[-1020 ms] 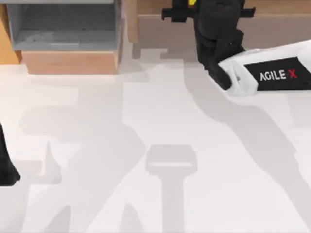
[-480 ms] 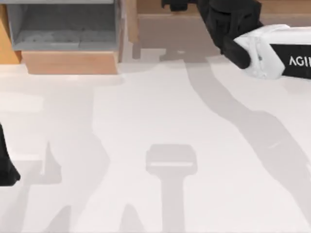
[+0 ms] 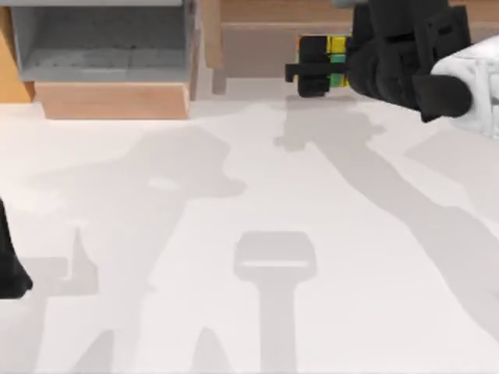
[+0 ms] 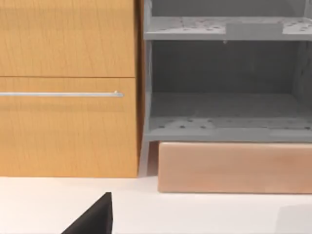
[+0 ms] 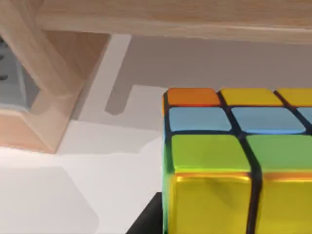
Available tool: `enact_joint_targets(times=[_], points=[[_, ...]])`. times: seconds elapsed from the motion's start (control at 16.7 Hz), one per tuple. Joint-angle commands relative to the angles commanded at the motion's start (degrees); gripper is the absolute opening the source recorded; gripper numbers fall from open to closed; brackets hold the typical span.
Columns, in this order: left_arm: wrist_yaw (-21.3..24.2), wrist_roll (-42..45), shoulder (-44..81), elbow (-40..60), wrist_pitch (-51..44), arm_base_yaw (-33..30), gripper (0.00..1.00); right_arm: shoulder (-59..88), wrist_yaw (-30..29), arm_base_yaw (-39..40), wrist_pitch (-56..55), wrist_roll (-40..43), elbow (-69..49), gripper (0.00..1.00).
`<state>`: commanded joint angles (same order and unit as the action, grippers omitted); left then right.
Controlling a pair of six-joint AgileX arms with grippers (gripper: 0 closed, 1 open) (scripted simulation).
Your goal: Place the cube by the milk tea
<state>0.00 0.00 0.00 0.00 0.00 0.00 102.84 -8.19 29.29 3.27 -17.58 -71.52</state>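
Yellow-green cube (image 3: 337, 61), one, clamped in right claw (image 3: 316, 68).

Most of the cube (image 3: 335, 58) hides behind the right tool (image 3: 312, 68) in the top view, its far side cut off in the wrist view, while the left arm (image 3: 12, 265) is cropped at the picture's edge.

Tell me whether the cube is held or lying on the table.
Held: the right tool grips the cube, casting a shadow on the table.
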Motion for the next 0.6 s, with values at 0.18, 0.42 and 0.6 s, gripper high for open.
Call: enact_joint_targets(times=[0.18, 0.42, 0.6], points=[[0.0, 0.0, 0.0, 0.0, 0.0, 0.0, 1.00, -6.6, 4.0, 0.5, 14.9, -4.5, 6.3, 0.00], [0.0, 0.0, 0.0, 0.0, 0.0, 0.0, 1.00, -15.0, 7.4, 1.2, 33.9, -9.4, 14.9, 0.00], [0.0, 0.0, 0.0, 0.0, 0.0, 0.0, 1.00, -20.7, 8.4, 1.6, 45.6, -12.0, 20.3, 0.00]])
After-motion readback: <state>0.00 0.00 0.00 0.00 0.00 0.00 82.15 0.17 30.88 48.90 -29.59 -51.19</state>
